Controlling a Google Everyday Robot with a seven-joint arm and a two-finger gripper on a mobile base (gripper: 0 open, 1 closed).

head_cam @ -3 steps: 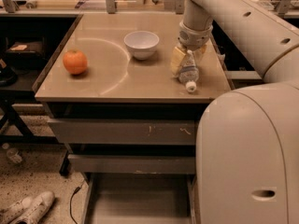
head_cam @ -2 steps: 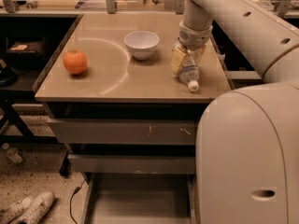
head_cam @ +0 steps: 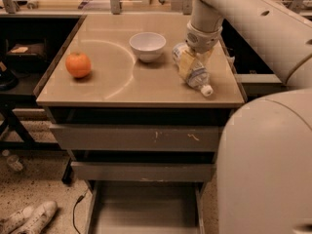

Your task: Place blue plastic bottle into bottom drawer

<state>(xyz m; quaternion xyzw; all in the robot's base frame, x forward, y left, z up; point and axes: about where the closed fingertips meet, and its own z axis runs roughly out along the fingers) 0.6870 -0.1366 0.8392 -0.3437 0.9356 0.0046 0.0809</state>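
Lying on side near right edge of table [head_cam: 112, 84], blue plastic bottle [head_cam: 199, 77] points white cap [head_cam: 207, 90] toward front right corner. Gripper [head_cam: 189, 65] sits over bottle's rear half; clamped or loose: cannot tell. White bowl [head_cam: 147, 46] just left of gripper, toward back edge. Orange [head_cam: 78, 65] near left edge. Bottom drawer [head_cam: 146, 206] pulled out below table front, grey floor showing. Two upper drawers [head_cam: 136, 138] above it, fronts scuffed.
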